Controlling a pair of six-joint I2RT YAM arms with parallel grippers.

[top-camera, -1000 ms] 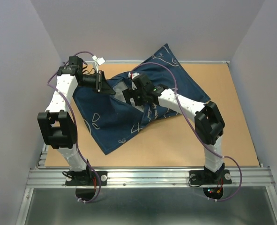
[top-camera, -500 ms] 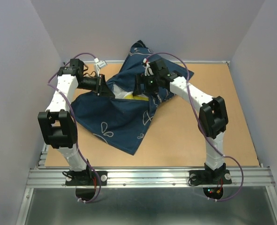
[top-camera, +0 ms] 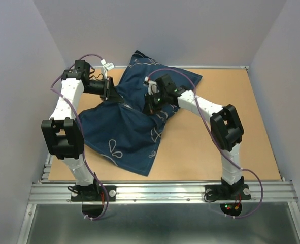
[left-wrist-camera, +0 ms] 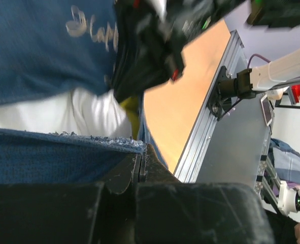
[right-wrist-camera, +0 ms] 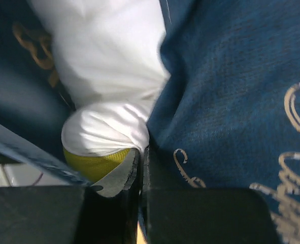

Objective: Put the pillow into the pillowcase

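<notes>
Nearest, both arm bases sat bolted on the rail (top-camera: 160, 190) at the bench (top-camera: 215, 152) edge. The pillowcase (top-camera: 122, 129) lay on the left and middle of the bench, one corner pointing toward the rail, the cloth running diagonally away to the far side. Its white line drawings faced up. Further in, at the left far part of the cloth, the left fingers (left-wrist-camera: 140, 162) were clenched tight, with the frayed hem of the pillowcase caught between them. Above that hem in the left wrist view, the pillow (left-wrist-camera: 78, 109) showed white between two layers of navy cloth, so it sat inside the case mouth. Its yellow band (left-wrist-camera: 132, 109) was just beside the black body of the other arm. Near the middle of the case, the right fingers (right-wrist-camera: 141, 161) were also closed. The navy hem ran down into the seam between them, and they pinched the pillow's bunched yellow-banded corner. From above, almost none of the pillow was visible, as the case covered it. Farthest, two corners of the pillowcase reached the rear of the bench. The left one rose in front of the back wall (top-camera: 155, 25), though contact with it could not be determined.
</notes>
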